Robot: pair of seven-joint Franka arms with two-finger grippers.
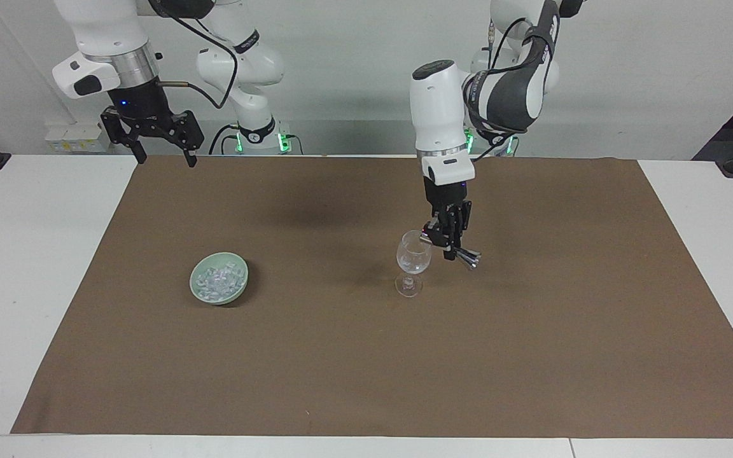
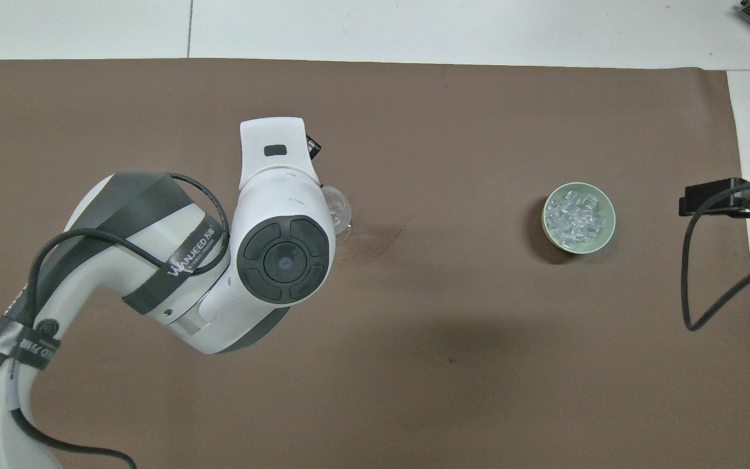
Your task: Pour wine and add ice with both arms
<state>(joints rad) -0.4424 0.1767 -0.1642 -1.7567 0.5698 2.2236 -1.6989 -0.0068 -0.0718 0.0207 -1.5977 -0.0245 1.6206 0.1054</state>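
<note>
A clear stemmed wine glass (image 1: 413,257) stands upright on the brown mat (image 1: 366,356); a few glinting bits show in its bowl. My left gripper (image 1: 448,245) hangs beside and just above the glass rim, shut on a silver metal jigger (image 1: 466,256) that sticks out sideways. In the overhead view the left arm's wrist (image 2: 282,254) covers the gripper and part of the glass (image 2: 339,210). The ice (image 1: 217,277) is heaped in a pale green bowl (image 1: 239,289) toward the right arm's end, also in the overhead view (image 2: 577,215). My right gripper (image 1: 161,152) waits, open and empty, high above the mat's edge.
The mat covers most of the white table (image 1: 23,254). A dark damp stain (image 2: 381,234) marks the mat beside the glass. A black cable (image 2: 707,286) hangs from the right arm near the bowl's end.
</note>
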